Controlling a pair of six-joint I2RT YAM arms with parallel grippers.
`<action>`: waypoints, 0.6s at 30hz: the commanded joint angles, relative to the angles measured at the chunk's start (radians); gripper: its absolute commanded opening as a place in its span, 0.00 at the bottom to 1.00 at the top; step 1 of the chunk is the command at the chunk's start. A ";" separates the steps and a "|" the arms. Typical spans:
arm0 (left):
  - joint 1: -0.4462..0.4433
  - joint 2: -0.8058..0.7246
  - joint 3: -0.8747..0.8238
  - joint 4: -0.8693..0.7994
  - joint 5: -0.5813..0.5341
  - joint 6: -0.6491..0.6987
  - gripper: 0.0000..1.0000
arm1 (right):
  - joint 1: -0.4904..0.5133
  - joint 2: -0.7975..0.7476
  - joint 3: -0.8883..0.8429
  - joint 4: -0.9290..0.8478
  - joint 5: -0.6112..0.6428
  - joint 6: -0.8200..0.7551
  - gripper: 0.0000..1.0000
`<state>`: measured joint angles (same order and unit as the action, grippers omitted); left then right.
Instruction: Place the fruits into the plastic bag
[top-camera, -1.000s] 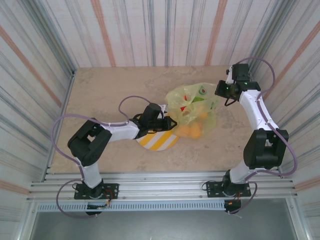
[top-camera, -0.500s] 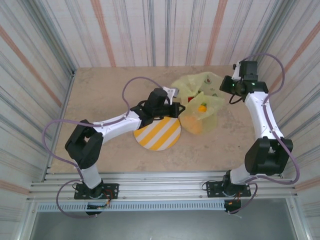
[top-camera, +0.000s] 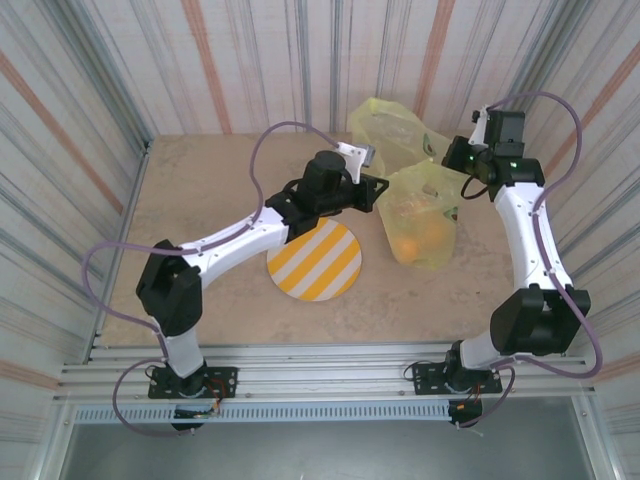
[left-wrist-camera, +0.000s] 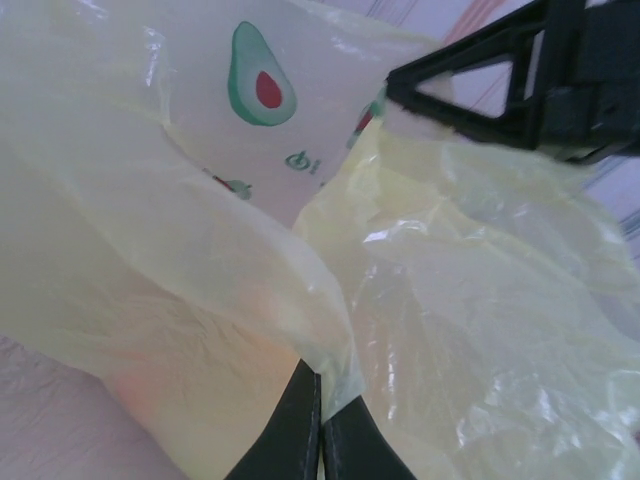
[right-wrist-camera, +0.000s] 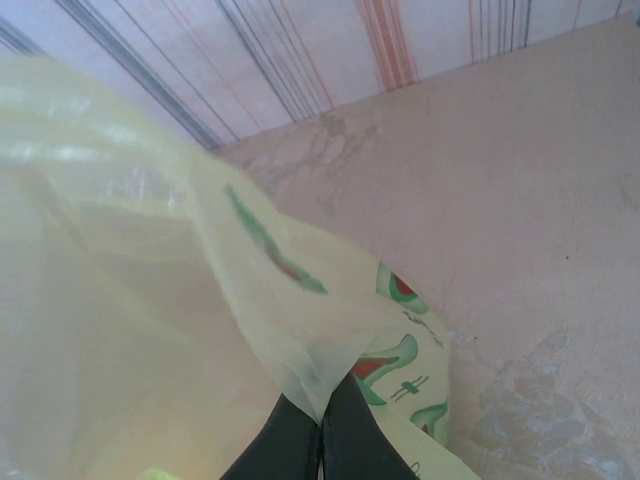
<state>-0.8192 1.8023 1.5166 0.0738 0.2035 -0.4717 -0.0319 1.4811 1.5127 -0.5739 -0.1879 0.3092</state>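
Film like that of the plastic bag (top-camera: 425, 205) is thin, crinkly and slippery, and weighs next to nothing itself. The load is the fruits (top-camera: 420, 240), an orange glow sagging in its bottom just beside the striped plate (top-camera: 315, 262); whether the bottom rests on the table (top-camera: 200, 200) I cannot tell. The bag hangs stretched between the two arms. The left gripper (left-wrist-camera: 320, 385) has its jaws closed on a pinched fold of the rim, and the right gripper (right-wrist-camera: 322, 395) is likewise clamped on a gathered edge. I judge doubled folds or handle loops the safest hold, since a single layer could stretch or slip free. Printing is dark-green avocados with red stones; a small green mark beneath one is illegible, and I can read no brand name.
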 joint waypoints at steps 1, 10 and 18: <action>0.027 0.033 0.009 -0.012 -0.035 0.019 0.00 | 0.013 0.035 0.035 0.047 -0.036 0.041 0.00; 0.040 0.003 -0.108 0.030 -0.070 0.033 0.00 | 0.048 0.063 -0.038 0.103 -0.070 0.063 0.00; 0.047 0.007 -0.168 0.052 -0.052 0.019 0.04 | 0.046 0.083 -0.108 0.117 -0.090 0.067 0.00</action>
<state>-0.7784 1.8328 1.3563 0.0856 0.1551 -0.4667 0.0135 1.5524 1.4139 -0.4709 -0.2588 0.3584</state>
